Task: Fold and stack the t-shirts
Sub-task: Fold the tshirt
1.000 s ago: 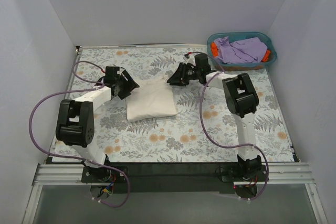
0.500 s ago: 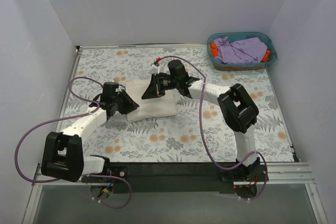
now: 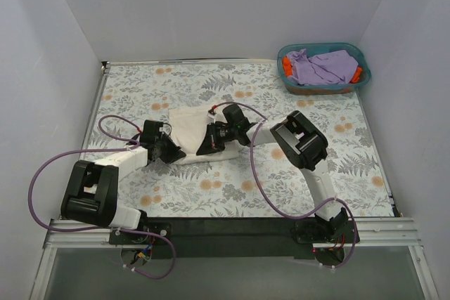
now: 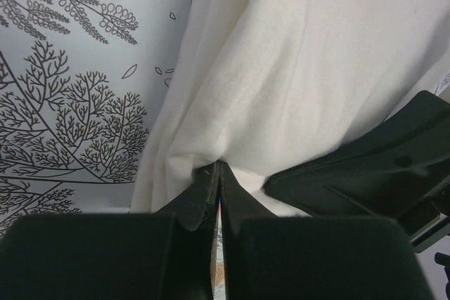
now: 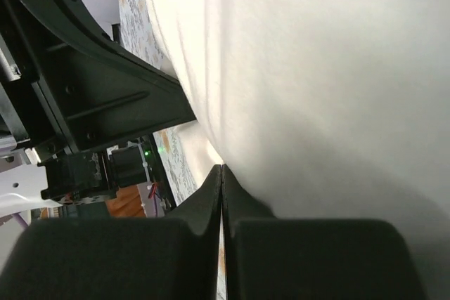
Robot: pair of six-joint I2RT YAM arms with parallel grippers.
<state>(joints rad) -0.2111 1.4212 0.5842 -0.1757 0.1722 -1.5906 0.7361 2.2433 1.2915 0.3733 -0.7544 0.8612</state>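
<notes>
– Cream t-shirt point(image 3: 191, 130)! Where is it lying?
– On the table point(image 3: 281, 187), folded up, a little left of the middle.
– What is the left gripper point(image 3: 171, 152) doing?
– It sits at the shirt's near left corner. Its two fingers are pressed tight together. A little fold of the cream cloth is pinched between the tips.
– And the right gripper point(image 3: 209, 144)?
– It is at the shirt's near edge, a little left of its middle, not far from the left one. Its fingers are squeezed together too. The tips touch the shirt's edge, but I cannot tell if any cloth is caught in them.
– Are there more shirts?
– Yes. A purple shirt point(image 3: 323, 67) lies bunched up in the teal basket point(image 3: 355, 53). The basket stands at the far right corner of the table. Some orange cloth point(image 3: 287, 67) pokes out at both ends of the basket, beside the purple shirt.
– Is the basket near the cream one?
– No, they are well apart.
</notes>
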